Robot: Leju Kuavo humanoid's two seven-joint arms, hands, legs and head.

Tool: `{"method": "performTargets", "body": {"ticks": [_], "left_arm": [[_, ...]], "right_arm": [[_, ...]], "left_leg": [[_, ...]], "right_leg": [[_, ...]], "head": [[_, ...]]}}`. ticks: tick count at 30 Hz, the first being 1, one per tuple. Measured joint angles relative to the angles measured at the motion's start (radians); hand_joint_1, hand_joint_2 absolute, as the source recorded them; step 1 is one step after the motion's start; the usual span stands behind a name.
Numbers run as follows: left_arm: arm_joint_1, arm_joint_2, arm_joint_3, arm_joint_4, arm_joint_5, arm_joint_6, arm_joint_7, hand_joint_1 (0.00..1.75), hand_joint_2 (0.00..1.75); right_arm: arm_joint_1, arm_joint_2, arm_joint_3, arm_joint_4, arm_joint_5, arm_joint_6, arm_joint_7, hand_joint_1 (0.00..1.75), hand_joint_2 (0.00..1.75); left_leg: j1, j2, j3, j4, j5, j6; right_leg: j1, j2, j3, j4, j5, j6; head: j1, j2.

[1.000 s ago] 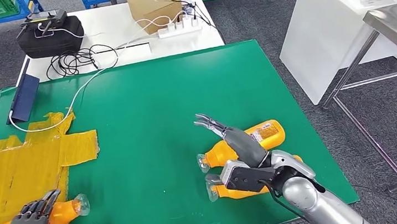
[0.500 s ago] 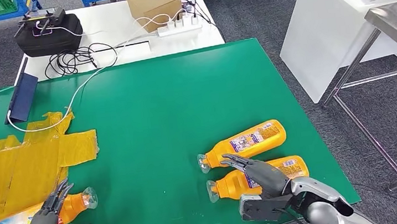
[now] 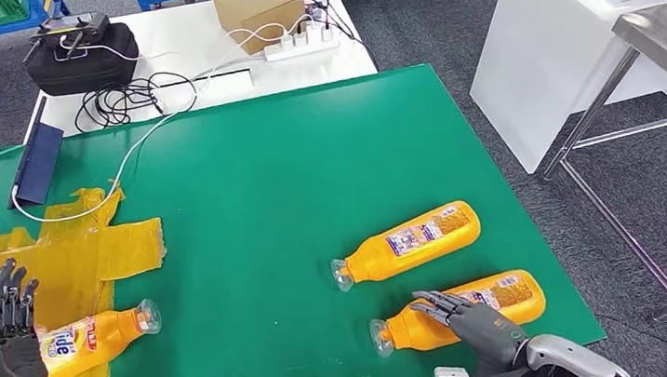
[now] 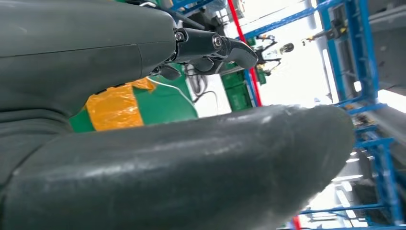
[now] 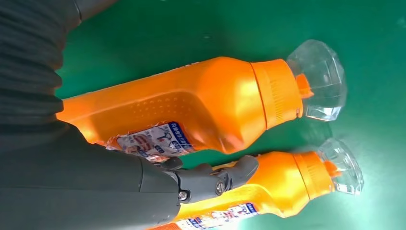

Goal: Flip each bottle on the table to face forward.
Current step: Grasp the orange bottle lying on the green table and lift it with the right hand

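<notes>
Orange plastic all round: three bottles lying on their sides on the green table (image 3: 264, 186). Taking the yellow taped patch (image 3: 57, 264) as landmark: one bottle (image 3: 93, 337) resting on that patch's near edge, front label up, cap pointing away from the patch; far bottle (image 3: 410, 242) well off to the right of the patch; near bottle (image 3: 464, 310) just beyond that one, closer to the table's front edge, both with small-print labels up and caps pointing toward the patch.

Left hand (image 3: 5, 349) raised beside the patch bottle, fingers (image 3: 8, 288) straight and spread, released, holding nothing. Right hand (image 3: 480, 327) lying over the near bottle, fingers (image 5: 215, 179) stretched along its body; touching it, seemingly, but no closed grasp visible, so reads as released.

Step in hand, judging by the labels: patch bottle apparently done, near bottle under attention. Next move likely calls for closing round the near bottle's body and rolling it about its long axis until the front label shows, without nudging the far bottle lying close beside it.
</notes>
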Motion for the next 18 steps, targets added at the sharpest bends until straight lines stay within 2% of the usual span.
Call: {"method": "performTargets", "body": {"ticks": [8, 12, 18], "left_arm": [[0.002, -0.043, 0.022, -0.040, 0.026, -0.070, 0.019, 0.00, 0.00], [0.016, -0.057, 0.033, -0.059, 0.029, -0.089, 0.021, 0.00, 0.00], [0.035, -0.074, 0.059, -0.080, 0.031, -0.113, 0.021, 0.00, 0.00]], "right_arm": [[0.009, -0.010, 0.004, -0.001, 0.176, -0.060, 0.103, 0.00, 1.75], [0.010, 0.010, -0.015, 0.000, 0.246, -0.083, 0.109, 0.00, 1.75], [0.011, 0.051, -0.048, -0.002, 0.273, -0.105, 0.091, 0.00, 1.75]], "left_leg": [[0.000, 0.000, 0.000, 0.000, 0.000, 0.000], [0.000, 0.001, -0.001, 0.000, 0.000, 0.000], [0.000, 0.001, -0.001, 0.000, 0.000, 0.000]], "right_leg": [[0.000, 0.000, 0.000, 0.000, 0.000, 0.000], [0.000, 0.000, 0.000, 0.000, 0.000, 0.000], [0.000, 0.000, -0.001, 0.000, 0.000, 0.000]], "head": [[0.000, 0.000], [0.000, 0.000], [0.000, 0.000]]}}
